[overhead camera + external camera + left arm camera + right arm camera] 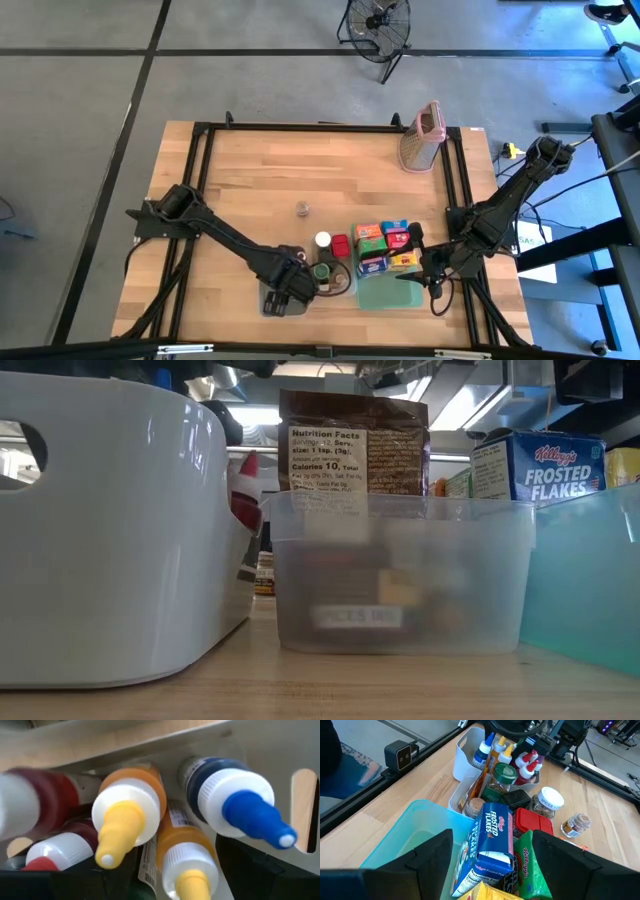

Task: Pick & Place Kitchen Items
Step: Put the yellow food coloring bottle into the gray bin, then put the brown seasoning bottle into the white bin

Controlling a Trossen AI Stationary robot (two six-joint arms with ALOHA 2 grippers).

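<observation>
Small squeeze bottles with yellow, blue and red caps stand in a white tub. My left gripper hangs open right above them, and a second yellow-capped bottle shows between its fingers. Cartons stand in the green tray: a blue Frosted Flakes carton and a green one. My right gripper is open, with a finger on either side of these cartons. Whether either gripper touches anything cannot be told.
A clear tub of spice jars and a brown packet sits between white tub and tray. A white-capped jar, a red carton and a small jar stand on the wood. The pink-topped grater is at the far right.
</observation>
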